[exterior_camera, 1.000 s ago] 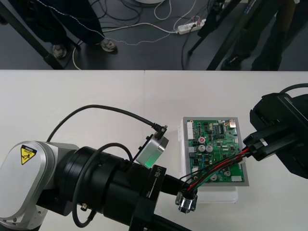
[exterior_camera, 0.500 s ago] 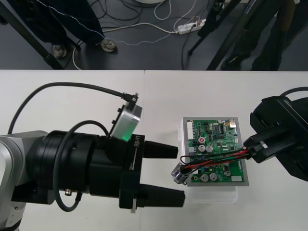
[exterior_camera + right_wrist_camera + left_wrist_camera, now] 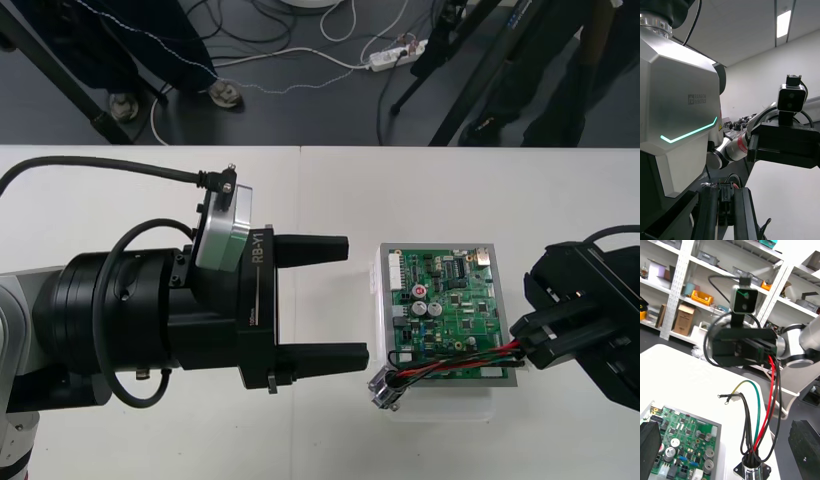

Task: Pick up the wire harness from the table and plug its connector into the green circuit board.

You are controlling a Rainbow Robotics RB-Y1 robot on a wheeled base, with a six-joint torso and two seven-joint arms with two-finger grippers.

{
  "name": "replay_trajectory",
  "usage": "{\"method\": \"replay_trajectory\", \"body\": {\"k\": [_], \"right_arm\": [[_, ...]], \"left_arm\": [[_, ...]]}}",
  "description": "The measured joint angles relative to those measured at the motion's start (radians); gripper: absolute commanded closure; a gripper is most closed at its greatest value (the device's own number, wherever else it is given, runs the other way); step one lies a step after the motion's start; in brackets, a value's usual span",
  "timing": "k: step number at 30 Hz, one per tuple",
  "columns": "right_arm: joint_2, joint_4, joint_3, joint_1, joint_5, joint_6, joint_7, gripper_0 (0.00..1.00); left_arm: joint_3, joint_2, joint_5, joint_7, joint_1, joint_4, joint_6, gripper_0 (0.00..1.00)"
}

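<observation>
Light table (image 3: 150, 180), plain, carrying the circuit board on its base. Left gripper (image 3: 357, 298): on a large black-and-silver arm from the left, level above the table and just left of the board; its fingers (image 3: 310, 247) are spread wide with nothing between them, and in the left wrist view they stand at the two bottom corners (image 3: 649, 442). Right gripper (image 3: 522, 342): at the board's right edge, near its front corner, fingers pressed close and pinching the plug end of the harness; from the left wrist it shows as a black body with a camera on top (image 3: 748, 348), wires hanging from it. Green circuit board (image 3: 455, 300): flat on a white base (image 3: 440, 408), right of the table's centre. Wire harness (image 3: 455, 358): red, black and green wires stretched from the right gripper along the board's near edge to its near-left corner. Round metal socket (image 3: 385, 388): flanged, at the wires' free end by that corner of the base (image 3: 752, 469); contact with the base cannot be told. Black plug (image 3: 727, 186): held between the right gripper's fingers, not in the board.
</observation>
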Motion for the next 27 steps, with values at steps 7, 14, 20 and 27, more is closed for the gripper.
{"method": "replay_trajectory", "body": {"k": [7, 14, 20, 27], "right_arm": [[0.022, -0.088, -0.098, 0.064, 0.092, 0.0, 0.0, 1.0], [0.066, -0.15, -0.153, 0.09, 0.125, 0.042, 0.0, 1.0], [0.079, -0.166, -0.153, 0.09, 0.142, 0.15, 0.0, 1.0], [0.103, -0.18, -0.153, 0.09, 0.166, 0.223, 0.0, 1.0]], "left_arm": [[-0.021, 0.0, 0.007, 0.0, -0.007, -0.001, 0.028, 0.0], [-0.112, 0.001, -0.017, 0.0, -0.031, -0.001, 0.093, 0.0], [-0.178, 0.002, -0.042, 0.0, -0.044, -0.001, 0.153, 0.0], [-0.228, 0.003, -0.065, -0.001, -0.07, -0.001, 0.207, 0.0]]}}
